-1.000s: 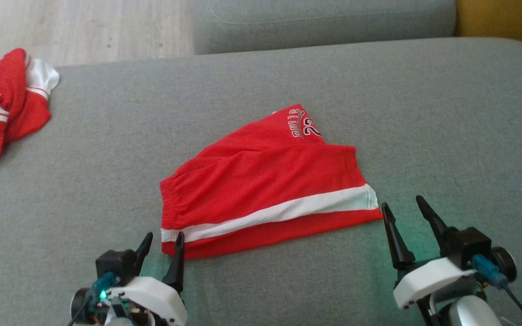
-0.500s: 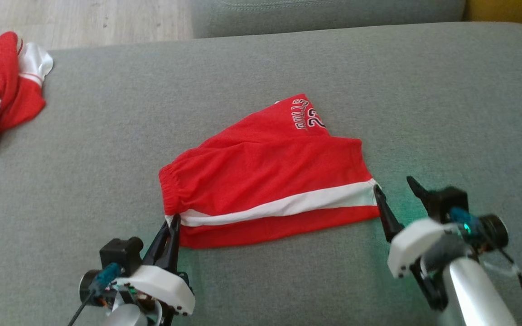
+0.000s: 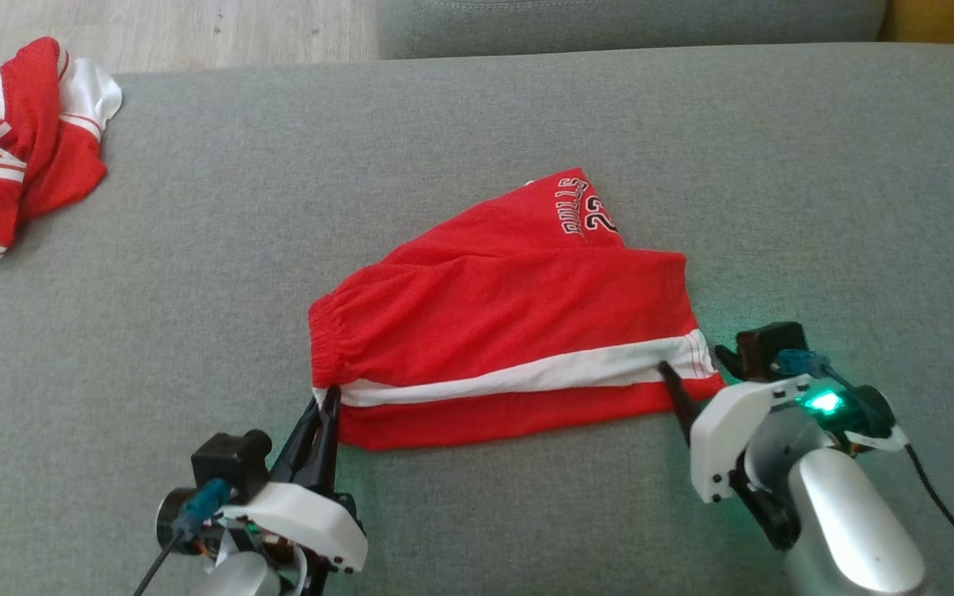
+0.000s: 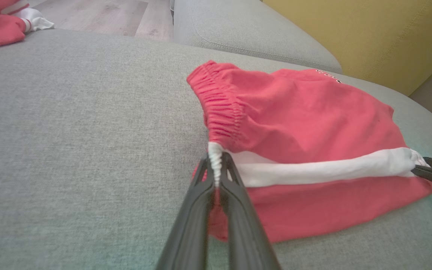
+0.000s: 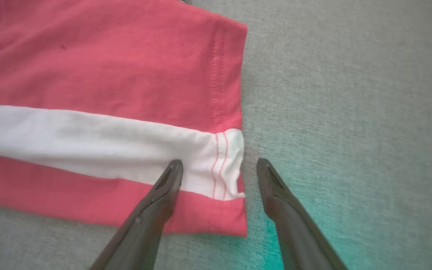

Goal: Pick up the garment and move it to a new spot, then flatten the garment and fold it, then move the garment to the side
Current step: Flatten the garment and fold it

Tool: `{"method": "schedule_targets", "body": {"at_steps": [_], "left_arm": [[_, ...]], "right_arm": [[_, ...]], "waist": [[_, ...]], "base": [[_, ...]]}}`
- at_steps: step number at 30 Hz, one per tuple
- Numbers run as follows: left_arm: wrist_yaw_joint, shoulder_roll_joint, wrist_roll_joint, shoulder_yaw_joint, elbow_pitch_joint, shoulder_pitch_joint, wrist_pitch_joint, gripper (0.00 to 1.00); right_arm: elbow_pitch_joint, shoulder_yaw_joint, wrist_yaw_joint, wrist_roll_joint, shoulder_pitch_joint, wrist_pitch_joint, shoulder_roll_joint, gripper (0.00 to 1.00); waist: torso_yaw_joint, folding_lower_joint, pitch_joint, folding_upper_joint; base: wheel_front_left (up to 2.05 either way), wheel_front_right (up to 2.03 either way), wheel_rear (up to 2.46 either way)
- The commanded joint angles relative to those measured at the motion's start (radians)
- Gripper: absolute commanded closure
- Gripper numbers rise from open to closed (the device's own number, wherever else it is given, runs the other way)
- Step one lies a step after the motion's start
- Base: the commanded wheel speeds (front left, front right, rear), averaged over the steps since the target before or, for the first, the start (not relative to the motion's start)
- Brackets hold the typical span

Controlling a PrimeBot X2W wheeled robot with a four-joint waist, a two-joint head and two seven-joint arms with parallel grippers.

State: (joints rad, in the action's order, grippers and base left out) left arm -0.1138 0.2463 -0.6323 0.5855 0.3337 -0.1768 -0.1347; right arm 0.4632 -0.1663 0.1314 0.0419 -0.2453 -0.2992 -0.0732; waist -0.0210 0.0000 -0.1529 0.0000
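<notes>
Head view: folded red, white-striped shorts [image 3: 493, 323]

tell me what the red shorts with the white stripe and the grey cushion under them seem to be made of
Red shorts with a white side stripe: soft knit fabric, likely cotton or polyester, matte; it creases, with a gathered elastic waistband and stitched hem. Grey seat cushion: woven upholstery cloth, matte, showing a fine flecked weave; the fibre can't be told.
</notes>
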Motion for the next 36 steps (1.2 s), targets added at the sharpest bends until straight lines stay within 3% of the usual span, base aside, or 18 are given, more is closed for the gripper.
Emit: {"method": "schedule_targets", "body": {"at_steps": [1, 22, 36], "left_arm": [[-0.002, 0.012, 0.006, -0.028, -0.026, -0.033, -0.013, 1.00], [-0.009, 0.023, -0.005, -0.014, -0.032, -0.009, -0.016, 1.00], [-0.014, 0.031, -0.011, -0.011, -0.040, -0.010, -0.016, 1.00]], "right_arm": [[-0.021, -0.036, -0.001, 0.009, -0.038, 0.001, 0.000, 0.00], [-0.054, -0.156, -0.001, 0.056, -0.040, 0.042, -0.011, 0.00], [-0.127, -0.154, -0.001, 0.039, -0.013, 0.029, -0.006, 0.00]], "waist": [[0.002, 0.0000, 0.002, 0.0000], [0.008, 0.0000, 0.013, 0.0000], [0.009, 0.0000, -0.001, 0.0000]], "base": [[0.00, 0.00, 0.00], [0.00, 0.00, 0.00], [0.00, 0.00, 0.00]]}}
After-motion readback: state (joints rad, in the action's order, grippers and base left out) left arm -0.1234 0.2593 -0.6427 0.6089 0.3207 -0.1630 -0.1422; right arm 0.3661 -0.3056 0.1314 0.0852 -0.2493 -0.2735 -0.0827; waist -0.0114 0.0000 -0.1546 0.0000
